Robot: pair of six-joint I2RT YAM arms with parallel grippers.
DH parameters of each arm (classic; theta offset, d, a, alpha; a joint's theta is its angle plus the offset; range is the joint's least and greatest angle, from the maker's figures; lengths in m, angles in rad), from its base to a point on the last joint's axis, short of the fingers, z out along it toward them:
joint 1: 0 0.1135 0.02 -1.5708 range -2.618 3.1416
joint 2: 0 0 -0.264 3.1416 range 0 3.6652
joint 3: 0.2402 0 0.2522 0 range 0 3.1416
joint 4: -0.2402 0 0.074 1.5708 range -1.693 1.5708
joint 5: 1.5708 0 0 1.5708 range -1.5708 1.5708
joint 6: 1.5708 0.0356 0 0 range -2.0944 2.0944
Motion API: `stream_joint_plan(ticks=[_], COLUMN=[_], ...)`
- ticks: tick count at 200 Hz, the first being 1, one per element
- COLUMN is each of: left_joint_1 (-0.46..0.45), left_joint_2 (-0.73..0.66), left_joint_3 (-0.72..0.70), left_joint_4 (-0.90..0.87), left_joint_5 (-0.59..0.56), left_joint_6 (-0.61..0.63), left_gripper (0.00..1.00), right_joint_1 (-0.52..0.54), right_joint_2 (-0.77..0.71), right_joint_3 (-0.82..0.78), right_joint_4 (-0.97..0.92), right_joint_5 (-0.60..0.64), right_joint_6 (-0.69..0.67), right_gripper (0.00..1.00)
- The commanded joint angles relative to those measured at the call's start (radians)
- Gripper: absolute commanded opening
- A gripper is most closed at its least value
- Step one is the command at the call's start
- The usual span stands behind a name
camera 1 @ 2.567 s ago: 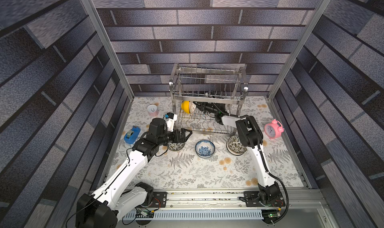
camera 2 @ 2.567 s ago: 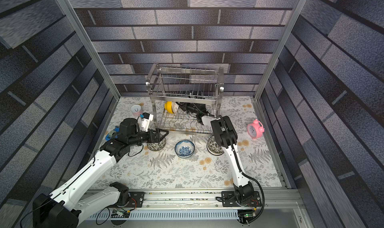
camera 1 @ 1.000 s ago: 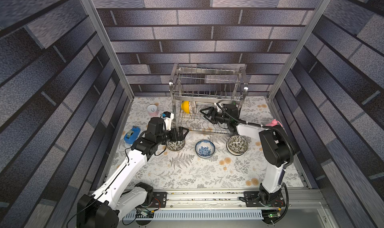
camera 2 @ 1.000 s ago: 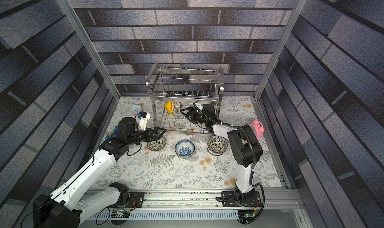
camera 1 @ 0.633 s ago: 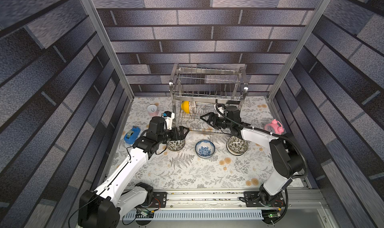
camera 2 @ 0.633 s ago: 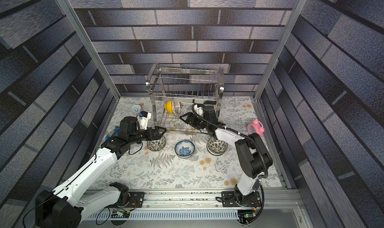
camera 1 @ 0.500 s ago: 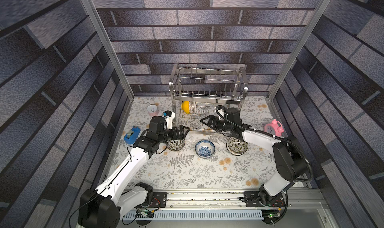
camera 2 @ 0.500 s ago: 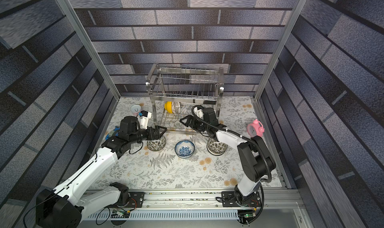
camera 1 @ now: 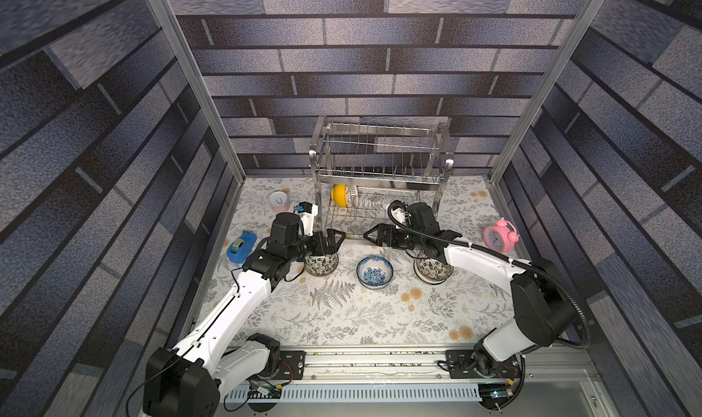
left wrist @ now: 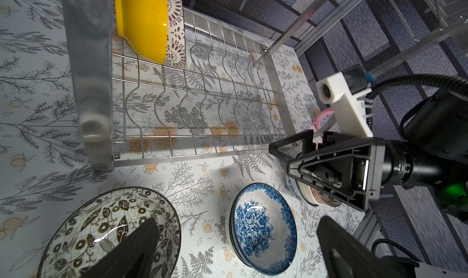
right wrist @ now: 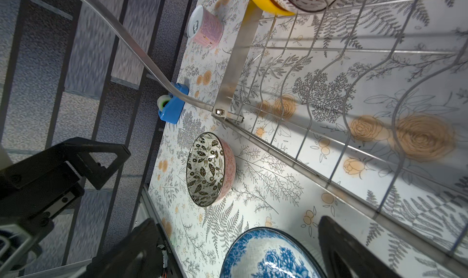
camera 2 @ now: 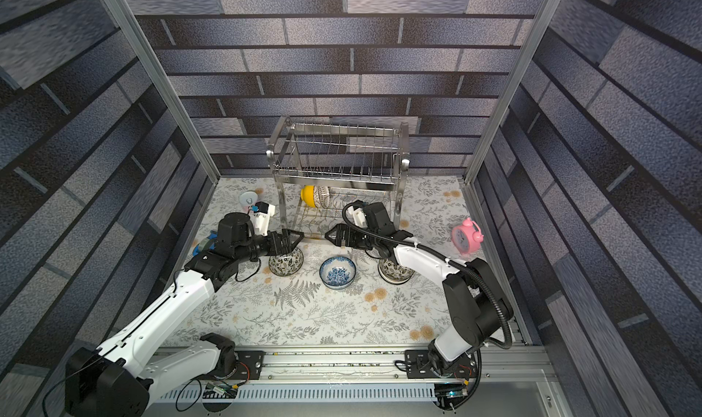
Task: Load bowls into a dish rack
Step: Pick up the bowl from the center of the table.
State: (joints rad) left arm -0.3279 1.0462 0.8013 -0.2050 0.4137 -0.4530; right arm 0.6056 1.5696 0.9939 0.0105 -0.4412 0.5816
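Note:
The dish rack (camera 1: 380,168) stands at the back. A yellow bowl (camera 1: 339,195) and a white brown-patterned bowl (camera 1: 352,195) stand on edge at the left end of its lower tier (left wrist: 192,94). On the table sit a dark leaf-patterned bowl (camera 1: 321,264), a blue-and-white bowl (camera 1: 374,272) and a stack of bowls (camera 1: 433,271). My left gripper (camera 1: 336,240) hangs open over the leaf-patterned bowl's far rim (left wrist: 111,231). My right gripper (camera 1: 370,236) is open and empty in front of the rack, facing the left one, above the blue-and-white bowl (right wrist: 271,254).
A pink alarm clock (camera 1: 499,236) stands at the right. A small pink-and-white can (camera 1: 278,201) and a blue tape dispenser (camera 1: 240,241) sit at the left. Patterned walls close in both sides, and the arms' base rail (camera 1: 372,362) runs along the front.
My right gripper has let go of the brown-patterned bowl beside the yellow one, opened wide and drawn back out of the rack's lower tier. The left arm has barely moved.

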Motion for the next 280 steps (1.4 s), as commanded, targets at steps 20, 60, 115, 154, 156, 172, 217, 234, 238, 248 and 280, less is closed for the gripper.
stream_joint_plan(ticks=[20, 60, 115, 154, 156, 172, 217, 234, 238, 248, 280], left_joint_1=[0.019, 0.031, 0.079, 0.117, 0.118, 0.12, 0.147, 0.173, 0.181, 0.2, 0.256], left_joint_2=[-0.06, -0.129, -0.225, -0.299, -0.304, -0.345, -0.436, -0.47, -0.477, -0.499, -0.575], left_joint_3=[-0.053, -0.102, -0.157, -0.203, -0.206, -0.227, -0.278, -0.285, -0.288, -0.293, -0.317], left_joint_4=[-0.007, -0.037, -0.087, -0.109, -0.109, -0.127, -0.193, -0.231, -0.239, -0.255, -0.299], left_joint_5=[0.011, -0.038, -0.054, -0.062, -0.064, -0.106, -0.143, -0.148, -0.147, -0.141, -0.136], left_joint_6=[-0.027, -0.045, -0.081, -0.127, -0.131, -0.163, -0.202, -0.204, -0.205, -0.208, -0.23], left_gripper=[1.0, 1.0, 1.0, 1.0, 1.0, 1.0, 1.0, 1.0, 1.0, 1.0, 1.0], right_joint_1=[0.057, 0.104, 0.209, 0.299, 0.302, 0.34, 0.412, 0.438, 0.442, 0.454, 0.475], right_joint_2=[-0.039, -0.051, 0.011, 0.127, 0.133, 0.189, 0.338, 0.389, 0.401, 0.426, 0.509], right_joint_3=[0.063, 0.126, 0.273, 0.429, 0.435, 0.501, 0.655, 0.71, 0.723, 0.752, 0.813], right_joint_4=[-0.133, -0.188, -0.342, -0.455, -0.461, -0.497, -0.547, -0.574, -0.582, -0.596, -0.617], right_joint_5=[0.101, 0.19, 0.352, 0.439, 0.441, 0.482, 0.533, 0.536, 0.537, 0.539, 0.527], right_joint_6=[-0.102, -0.155, -0.291, -0.392, -0.395, -0.427, -0.482, -0.506, -0.511, -0.518, -0.527], right_gripper=[1.0, 1.0, 1.0, 1.0, 1.0, 1.0, 1.0, 1.0, 1.0, 0.99, 0.93])
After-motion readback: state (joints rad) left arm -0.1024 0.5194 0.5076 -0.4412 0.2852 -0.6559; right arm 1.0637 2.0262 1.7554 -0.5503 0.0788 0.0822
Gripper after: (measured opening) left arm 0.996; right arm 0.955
